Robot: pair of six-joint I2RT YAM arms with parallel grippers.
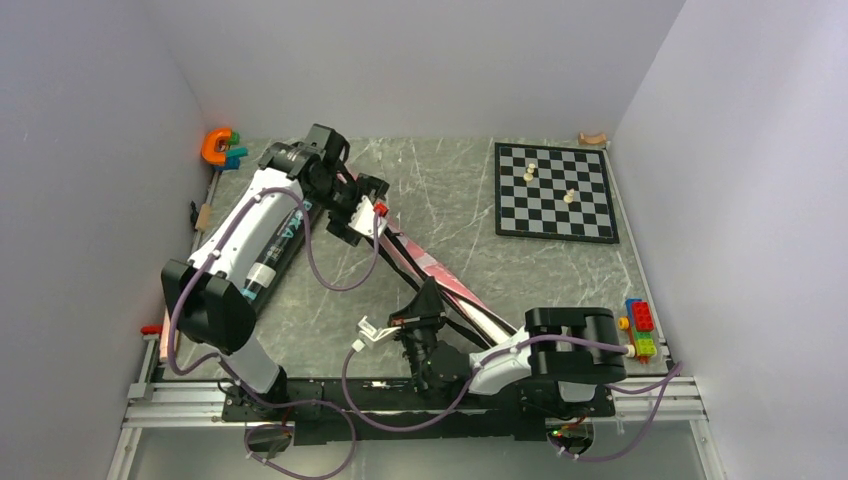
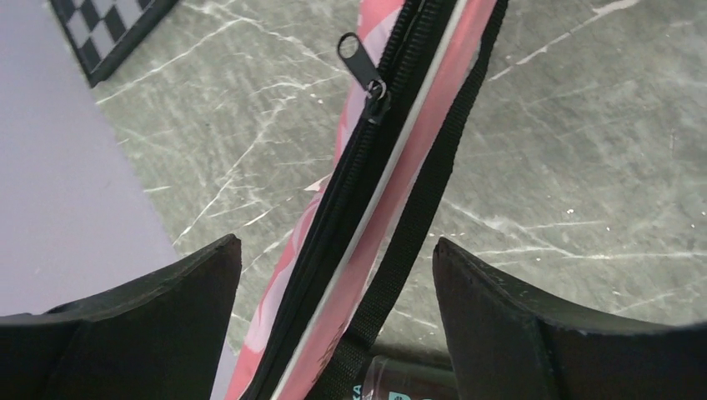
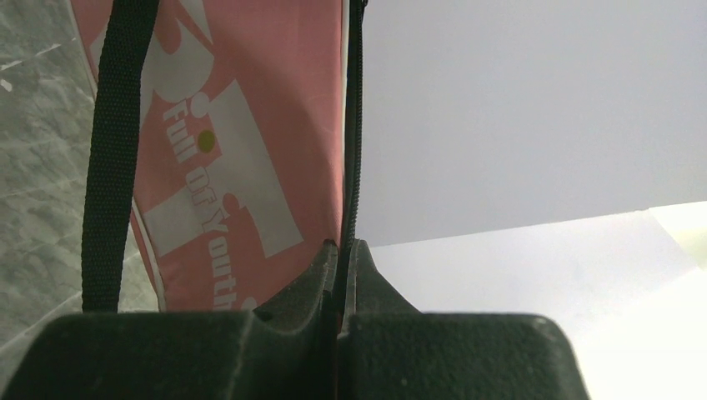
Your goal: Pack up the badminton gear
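- The pink racket bag (image 1: 440,275) lies slantwise across the middle of the counter (image 1: 450,190). It runs from the left hand (image 1: 365,215) at its far end to the right hand (image 1: 420,320) near the front edge.
- The right hand is clenched on the bag's zip edge. In the right wrist view its two fingers (image 3: 300,287) meet on the black zip line, with the pink side and its white lettering rising above them.
- The black strap (image 3: 112,167) hangs down the bag's printed side.
- The left hand is released, its fingers (image 2: 167,325) spread wide. The bag passes between them and touches neither.
- In the left wrist view the zipper pull (image 2: 358,54) sits on the black zip, sticking out to one side. The strap runs alongside the pink edge.
- The black tube (image 1: 270,255) lies on the counter under the left arm. Its end with teal lettering shows just below the bag in the left wrist view.
- A chessboard (image 1: 555,190) with pale pieces sits at the far right.
- An orange and teal toy (image 1: 222,147) is in the far left corner.
- Toy bricks (image 1: 640,325) are at the right edge.
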